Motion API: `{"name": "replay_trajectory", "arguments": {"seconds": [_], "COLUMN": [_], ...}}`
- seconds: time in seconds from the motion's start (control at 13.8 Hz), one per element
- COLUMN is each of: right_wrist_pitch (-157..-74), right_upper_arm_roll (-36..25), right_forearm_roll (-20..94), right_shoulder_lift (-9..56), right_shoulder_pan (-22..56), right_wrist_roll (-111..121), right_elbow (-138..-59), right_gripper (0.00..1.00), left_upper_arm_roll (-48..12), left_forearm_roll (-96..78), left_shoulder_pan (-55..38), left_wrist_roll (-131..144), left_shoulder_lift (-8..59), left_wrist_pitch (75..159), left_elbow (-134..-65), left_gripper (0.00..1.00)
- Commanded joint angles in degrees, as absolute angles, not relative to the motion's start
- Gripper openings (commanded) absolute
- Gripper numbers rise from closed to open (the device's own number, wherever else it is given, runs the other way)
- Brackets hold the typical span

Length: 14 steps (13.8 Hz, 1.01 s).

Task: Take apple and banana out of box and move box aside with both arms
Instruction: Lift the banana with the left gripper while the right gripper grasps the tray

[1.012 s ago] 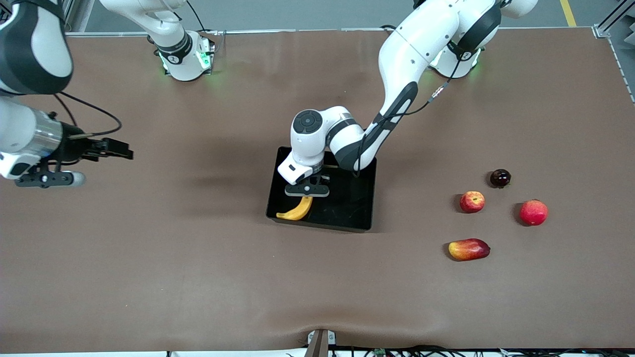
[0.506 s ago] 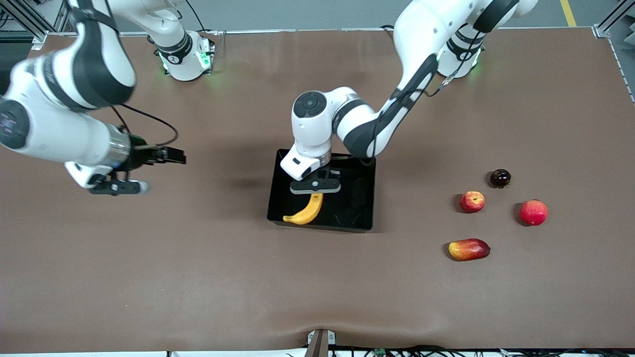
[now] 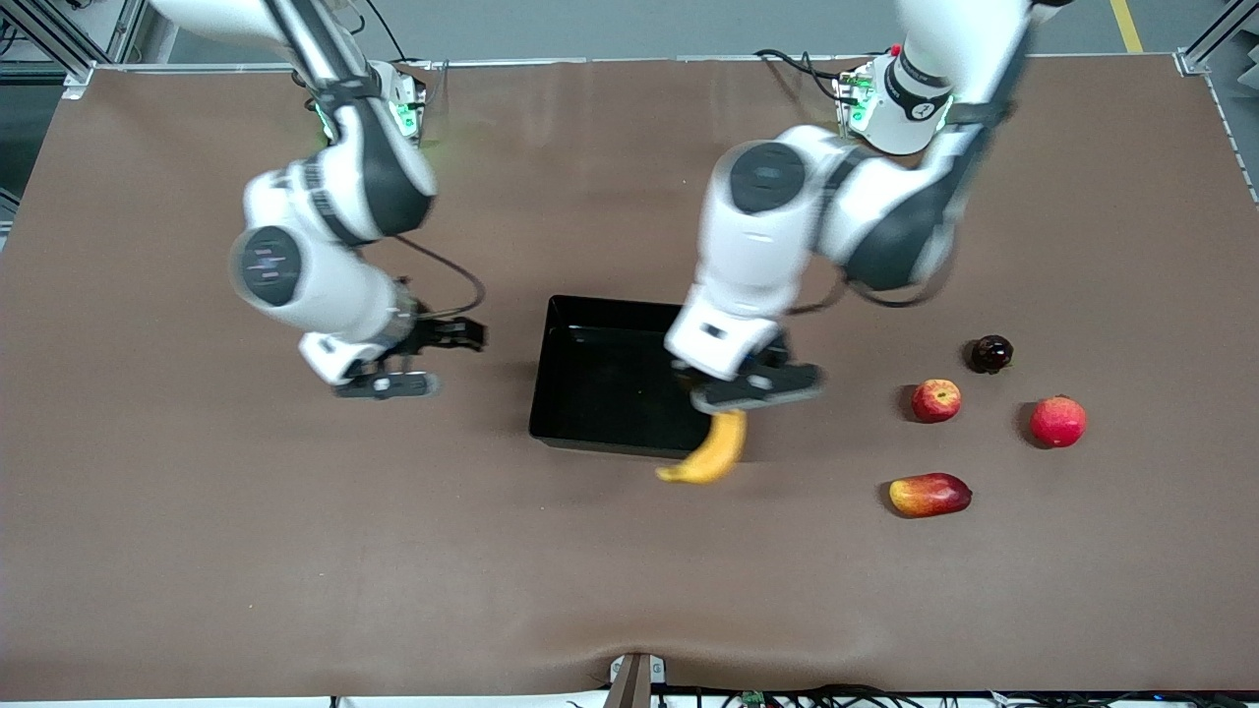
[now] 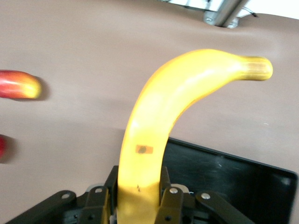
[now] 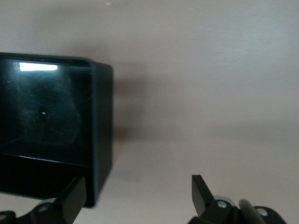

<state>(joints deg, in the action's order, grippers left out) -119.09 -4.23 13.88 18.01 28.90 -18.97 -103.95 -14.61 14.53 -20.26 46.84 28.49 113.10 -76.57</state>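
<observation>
My left gripper [image 3: 752,388] is shut on the long yellow banana [image 3: 708,452] and holds it in the air over the corner of the black tray [image 3: 590,433] toward the left arm's end. In the left wrist view the banana [image 4: 177,107] rises from between the jaws of my left gripper [image 4: 138,205], with the tray [image 4: 233,182] below. My right gripper [image 3: 389,379] is open and empty over the table beside the tray, toward the right arm's end. In the right wrist view my right gripper [image 5: 138,196] is next to the tray's wall [image 5: 100,116]. The small red apple [image 3: 935,400] lies on the table toward the left arm's end.
Near the apple lie a plain red round fruit [image 3: 1057,421], a dark round fruit [image 3: 991,352] and an oblong red-and-yellow fruit [image 3: 929,494], which also shows in the left wrist view [image 4: 18,85]. Brown cloth covers the table.
My left gripper has lifted the banana out of the tray and carried it toward the left arm's end. My right arm has swung in from the table's end to beside the tray.
</observation>
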Motion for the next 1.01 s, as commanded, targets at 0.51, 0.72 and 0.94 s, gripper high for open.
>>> {"name": "replay_trajectory", "arguments": {"seconds": [0.51, 0.72, 0.94], "right_wrist_pitch": [-133.83, -135.0, -134.91], "right_upper_arm_roll": [-4.92, -5.19, -5.19], "right_forearm_roll": [14.42, 12.57, 12.57], "right_shoulder_lift": [28.64, 29.97, 29.97], "right_shoulder_pan": [37.78, 38.94, 38.5], "right_wrist_roll": [-28.97, -29.79, -30.14], "right_elbow": [-104.06, -104.33, -104.33], "right_gripper": [0.87, 0.08, 0.0], "left_upper_arm_roll": [-14.5, -14.5, -14.5], "left_forearm_roll": [18.53, 21.79, 22.15], "left_shoulder_pan": [-3.89, 2.61, 8.77], "left_wrist_roll": [23.75, 22.24, 21.98], "left_shoulder_lift": [30.93, 34.26, 38.66], "left_wrist_pitch": [110.82, 115.03, 122.14], "left_elbow": [-80.51, -80.59, -80.77], "left_gripper": [0.0, 0.0, 0.0]}}
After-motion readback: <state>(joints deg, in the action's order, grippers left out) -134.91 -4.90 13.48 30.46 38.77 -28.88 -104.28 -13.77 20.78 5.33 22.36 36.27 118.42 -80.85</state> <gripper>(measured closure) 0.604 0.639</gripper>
